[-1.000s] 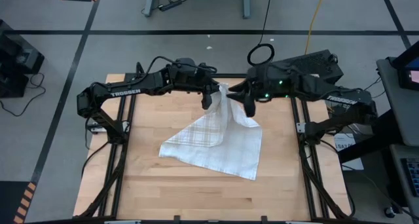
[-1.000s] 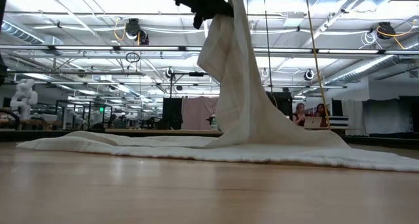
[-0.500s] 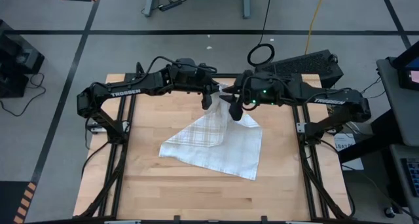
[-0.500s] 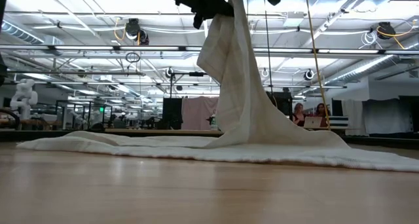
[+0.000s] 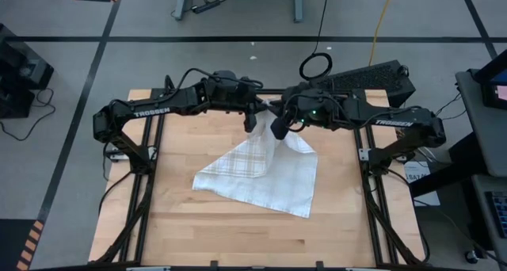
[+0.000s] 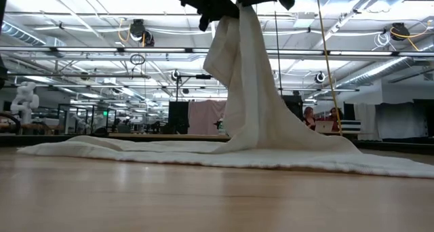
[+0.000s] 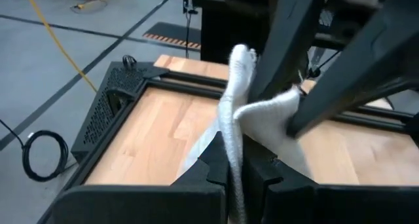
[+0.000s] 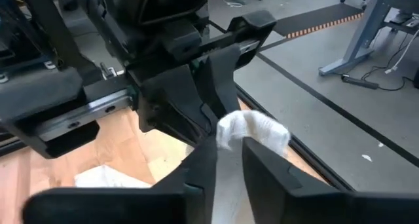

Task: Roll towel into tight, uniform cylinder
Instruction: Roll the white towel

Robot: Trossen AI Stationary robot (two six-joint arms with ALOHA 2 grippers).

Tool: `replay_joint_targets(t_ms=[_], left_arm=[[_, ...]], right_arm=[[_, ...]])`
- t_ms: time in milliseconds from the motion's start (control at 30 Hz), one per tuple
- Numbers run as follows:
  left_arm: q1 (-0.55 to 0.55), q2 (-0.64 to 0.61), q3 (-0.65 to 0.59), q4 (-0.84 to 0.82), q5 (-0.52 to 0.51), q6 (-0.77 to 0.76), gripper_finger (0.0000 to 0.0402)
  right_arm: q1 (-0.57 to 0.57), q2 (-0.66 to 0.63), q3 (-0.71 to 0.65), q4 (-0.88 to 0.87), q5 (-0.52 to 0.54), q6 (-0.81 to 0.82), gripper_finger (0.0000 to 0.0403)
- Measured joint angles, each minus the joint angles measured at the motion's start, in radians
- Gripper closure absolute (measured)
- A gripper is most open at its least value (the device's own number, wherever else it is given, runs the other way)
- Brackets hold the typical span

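Where the towel lies, we find most of it spread flat on the wooden desk, toward the middle and slightly to the far side, with one corner drawn up off the surface into a steep peak near the far edge. Seen from the low camera, the cloth rises as a narrow, draped column from the flat part to the two tools overhead. We note the left tool clenched on that raised portion; its own wrist camera shows a thin fold of cloth running down between its two dark fingers. We note the right tool just beside it, at the same raised corner, with its fingers set close on either side of a bunched tip of cloth, grasping the towel. Both arms reach in from the left and right sides and meet above the far middle of the desk.
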Motion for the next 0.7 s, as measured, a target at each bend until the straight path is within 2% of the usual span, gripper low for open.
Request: replay_joint_targets(t_ms=[200,700], left_arm=[[0.001,0.000,0.000,-0.052,0.022,0.007,0.0387],[0.001,0.000,0.000,-0.125,0.126,0.008,0.0387]], right_arm=[[0.007,0.000,0.000,-0.033,0.009,0.023,0.0395],[0.006,-0.016,0.000,-0.097,-0.005,0.033,0.0399]])
